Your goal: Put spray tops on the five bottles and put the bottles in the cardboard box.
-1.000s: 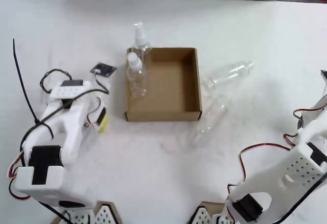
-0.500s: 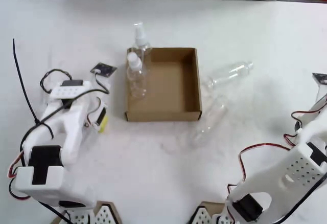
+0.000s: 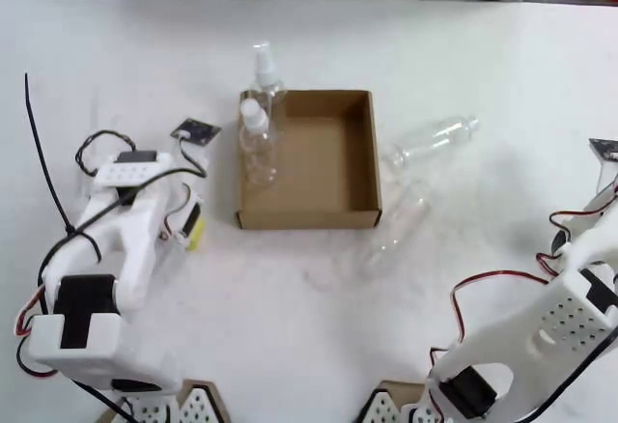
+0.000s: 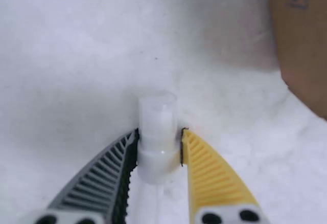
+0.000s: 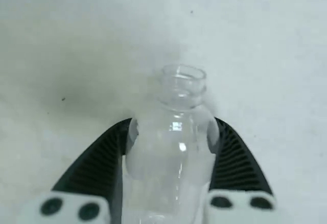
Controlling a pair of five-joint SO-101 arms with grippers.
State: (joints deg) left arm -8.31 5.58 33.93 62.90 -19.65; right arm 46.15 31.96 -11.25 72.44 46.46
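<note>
The cardboard box (image 3: 352, 201) sits open at the table's middle. One clear bottle with a white spray top (image 3: 257, 145) stands inside it against the left wall. A second topped bottle (image 3: 264, 75) stands at the box's far left corner. Two topless clear bottles (image 3: 435, 140) (image 3: 394, 230) lie on the table right of the box. Left of the box, low over the table, my left gripper (image 4: 158, 132) (image 3: 191, 224) is shut on a white spray top (image 4: 156, 147). My right gripper (image 5: 172, 127) is shut on a clear open-necked bottle (image 5: 173, 147) at the table's right edge.
The box's brown side wall (image 4: 301, 40) is near the left gripper. The right arm (image 3: 570, 307) and its red and black cables lie along the right front of the white table. Both arm bases stand at the front edge.
The right arm's wrist has shifted slightly leftward into the high view at the right edge. The left arm and the bottles have stayed put.
</note>
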